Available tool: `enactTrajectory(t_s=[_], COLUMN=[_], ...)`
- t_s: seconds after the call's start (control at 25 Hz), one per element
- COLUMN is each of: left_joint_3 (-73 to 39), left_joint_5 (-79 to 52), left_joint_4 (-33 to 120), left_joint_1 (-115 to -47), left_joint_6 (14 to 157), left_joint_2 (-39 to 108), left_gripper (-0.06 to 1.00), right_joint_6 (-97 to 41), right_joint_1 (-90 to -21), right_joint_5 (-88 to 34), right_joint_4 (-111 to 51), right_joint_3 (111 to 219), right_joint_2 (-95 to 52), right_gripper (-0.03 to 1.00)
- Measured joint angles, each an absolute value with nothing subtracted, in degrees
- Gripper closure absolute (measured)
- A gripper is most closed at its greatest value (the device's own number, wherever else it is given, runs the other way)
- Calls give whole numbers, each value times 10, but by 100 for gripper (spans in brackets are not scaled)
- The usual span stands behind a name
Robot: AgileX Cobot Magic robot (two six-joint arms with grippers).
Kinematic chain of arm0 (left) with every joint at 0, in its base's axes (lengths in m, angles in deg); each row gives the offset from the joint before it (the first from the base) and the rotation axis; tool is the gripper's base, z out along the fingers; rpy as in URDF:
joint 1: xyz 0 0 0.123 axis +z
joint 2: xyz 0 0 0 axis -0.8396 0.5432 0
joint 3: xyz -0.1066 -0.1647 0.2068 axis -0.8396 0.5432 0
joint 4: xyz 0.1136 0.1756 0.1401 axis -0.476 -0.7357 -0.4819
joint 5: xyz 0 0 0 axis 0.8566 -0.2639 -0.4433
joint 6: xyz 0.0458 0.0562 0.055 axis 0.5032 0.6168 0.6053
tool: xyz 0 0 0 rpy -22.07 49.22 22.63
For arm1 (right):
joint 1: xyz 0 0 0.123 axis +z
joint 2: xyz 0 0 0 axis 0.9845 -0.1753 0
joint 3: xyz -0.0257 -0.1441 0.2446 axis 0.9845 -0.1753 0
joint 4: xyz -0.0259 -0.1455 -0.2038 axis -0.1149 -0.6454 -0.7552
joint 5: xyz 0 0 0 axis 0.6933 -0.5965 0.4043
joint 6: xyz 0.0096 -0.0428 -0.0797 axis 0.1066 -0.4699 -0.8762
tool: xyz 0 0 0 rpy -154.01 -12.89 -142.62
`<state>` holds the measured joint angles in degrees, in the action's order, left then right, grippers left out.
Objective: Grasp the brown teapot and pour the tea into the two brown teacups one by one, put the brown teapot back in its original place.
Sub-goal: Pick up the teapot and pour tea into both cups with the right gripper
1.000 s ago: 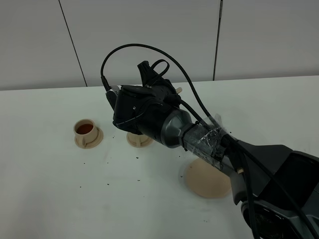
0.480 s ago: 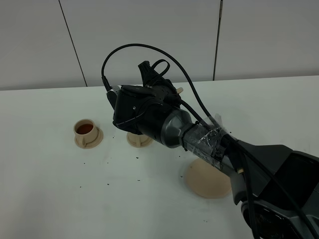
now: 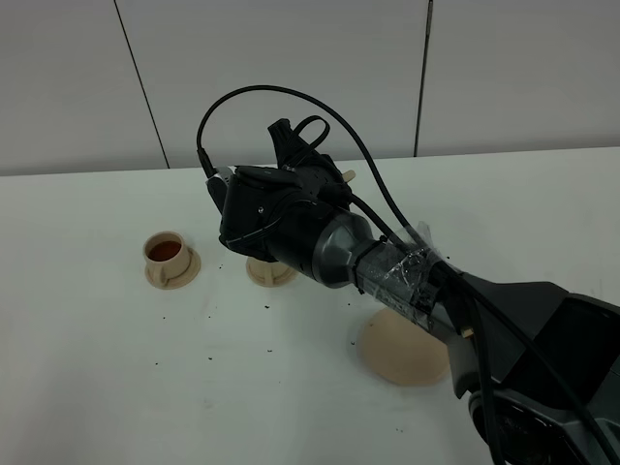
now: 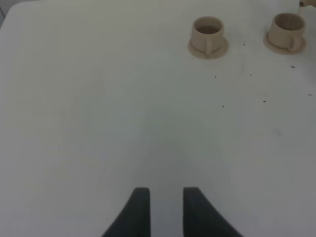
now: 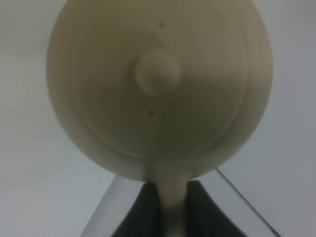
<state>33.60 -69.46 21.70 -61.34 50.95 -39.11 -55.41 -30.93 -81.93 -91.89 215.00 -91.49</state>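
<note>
Pinching its handle tightly, the right tool (image 5: pixel 170 210) holds the brown teapot (image 5: pixel 158 94).

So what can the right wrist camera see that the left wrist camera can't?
Only the right wrist view shows the brown teapot, close up, its handle pinched by the right end effector. Only the left wrist view shows the two brown teacups on the white table, and the left end effector holding nothing. Both show a pair of dark fingers.
</note>
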Motion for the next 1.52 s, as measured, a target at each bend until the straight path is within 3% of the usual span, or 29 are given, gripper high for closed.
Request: enactTrajectory(t_s=[1.52], left_joint_3=[336], left_joint_5=[-695], left_joint_4=[217], left_joint_1=[-613], left_joint_6=[509], left_joint_2=[-391], left_gripper=[71], right_joint_6=[-581], right_joint_1=[-293], right_joint_5=[-808], right_joint_4=[-943], right_joint_3=[2150], right_joint_2=[-915], right_gripper=[87])
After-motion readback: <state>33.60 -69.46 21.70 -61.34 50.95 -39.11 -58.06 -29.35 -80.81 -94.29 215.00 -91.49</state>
